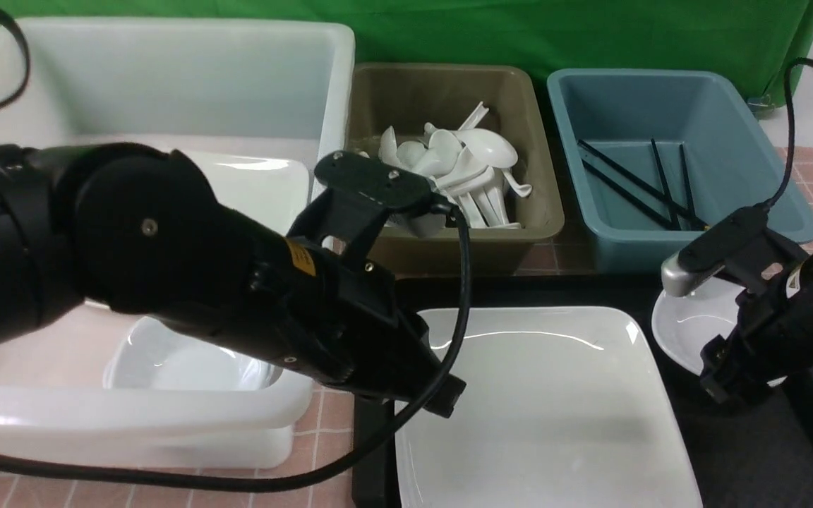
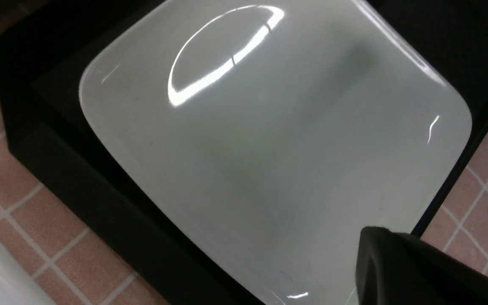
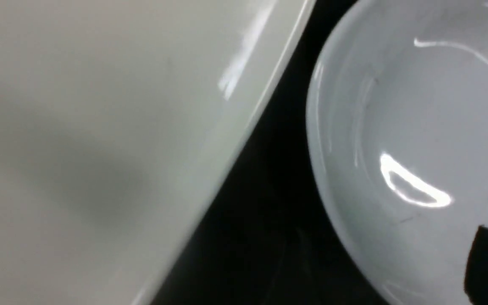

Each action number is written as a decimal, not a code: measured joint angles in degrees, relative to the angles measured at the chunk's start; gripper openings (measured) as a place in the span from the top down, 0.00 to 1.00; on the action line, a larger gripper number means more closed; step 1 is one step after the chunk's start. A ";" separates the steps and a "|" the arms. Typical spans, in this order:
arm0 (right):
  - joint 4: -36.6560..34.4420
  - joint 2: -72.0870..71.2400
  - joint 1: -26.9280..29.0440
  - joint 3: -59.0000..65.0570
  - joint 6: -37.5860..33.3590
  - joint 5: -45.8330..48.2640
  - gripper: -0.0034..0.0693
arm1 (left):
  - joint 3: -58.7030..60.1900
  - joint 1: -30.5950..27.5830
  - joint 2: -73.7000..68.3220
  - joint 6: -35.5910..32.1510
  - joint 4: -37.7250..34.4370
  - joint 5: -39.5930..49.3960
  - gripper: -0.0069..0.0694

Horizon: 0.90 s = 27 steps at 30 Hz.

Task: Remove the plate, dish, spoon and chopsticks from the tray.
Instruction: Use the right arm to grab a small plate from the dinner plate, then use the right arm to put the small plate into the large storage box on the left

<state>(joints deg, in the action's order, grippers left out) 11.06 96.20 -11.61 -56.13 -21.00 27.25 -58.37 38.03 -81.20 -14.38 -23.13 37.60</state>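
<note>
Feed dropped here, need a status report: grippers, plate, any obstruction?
Left gripper shut, at left edge of plate. Right gripper over dish, jaws open. Plate and dish both on tray. Nothing lying on the plate.

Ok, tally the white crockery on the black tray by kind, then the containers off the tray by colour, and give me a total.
Square plate: 1
Round dish: 1
White tub: 1
Brown bin: 1
Blue bin: 1
Total: 5
</note>
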 joint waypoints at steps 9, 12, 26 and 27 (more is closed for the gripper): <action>0.14 6.12 0.00 0.08 -3.41 -3.46 0.21 | 0.00 0.00 0.00 0.00 1.69 -0.40 0.91; 0.22 6.87 0.00 0.13 -3.53 -4.55 0.38 | 0.00 0.00 0.00 0.00 1.79 -0.40 0.91; -4.62 -2.32 -0.17 -5.06 -4.90 8.32 0.85 | -2.67 0.00 0.00 -1.86 0.15 -5.77 0.91; -7.48 -4.11 -0.23 -6.01 -4.74 10.55 0.85 | -3.25 0.00 0.00 -2.30 0.02 -6.61 0.91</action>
<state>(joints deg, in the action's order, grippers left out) 3.58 92.08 -11.85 -62.14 -25.74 37.81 -61.62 38.03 -81.20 -16.69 -23.11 30.98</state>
